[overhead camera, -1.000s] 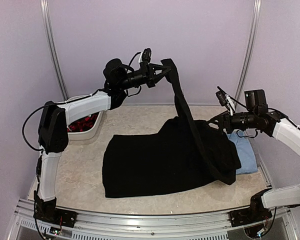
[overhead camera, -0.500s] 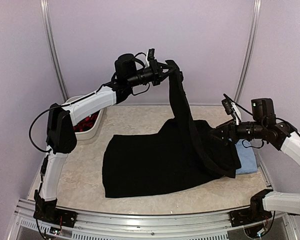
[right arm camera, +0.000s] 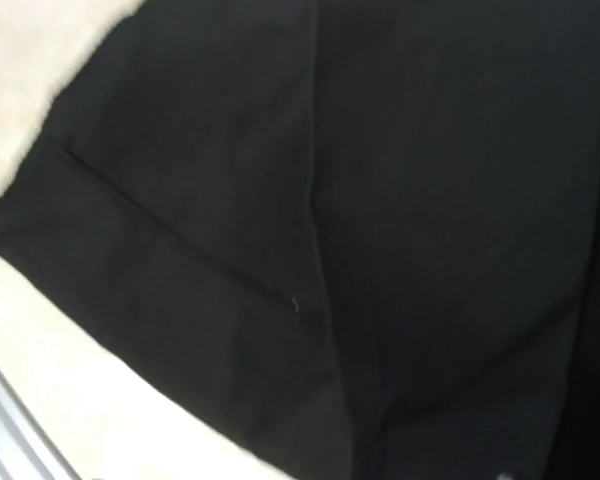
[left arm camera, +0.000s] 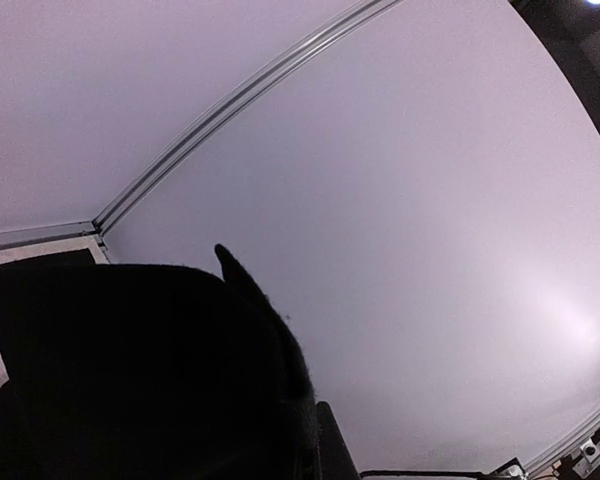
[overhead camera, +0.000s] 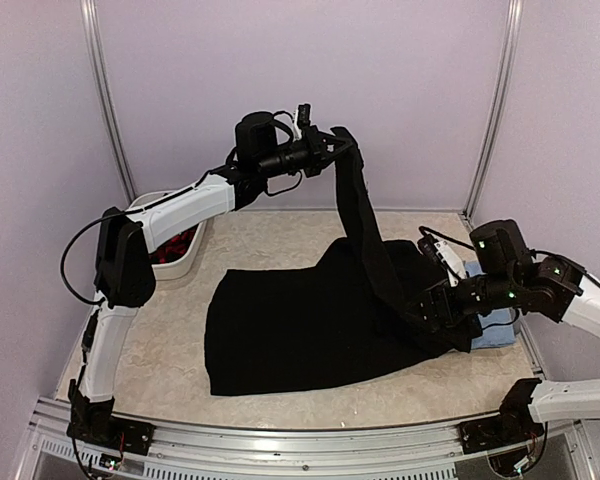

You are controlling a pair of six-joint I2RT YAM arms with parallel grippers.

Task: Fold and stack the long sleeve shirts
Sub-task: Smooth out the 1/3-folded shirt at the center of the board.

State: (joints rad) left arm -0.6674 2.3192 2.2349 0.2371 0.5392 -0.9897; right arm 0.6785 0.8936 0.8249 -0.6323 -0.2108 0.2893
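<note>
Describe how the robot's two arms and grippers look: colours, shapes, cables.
The left arm and right arm have white tube-like links joined by bulky black joints, and are bolted to a metal rail. Thin black cables loop along them. The left gripper and right gripper are black.

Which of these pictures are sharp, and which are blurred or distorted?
Top external view: sharp and evenly lit, though the black shirt shows almost no fold detail. Left wrist view: strong wide-angle distortion, the wall rail looks curved. Right wrist view: soft and blurred, very close to the shirt.
</note>
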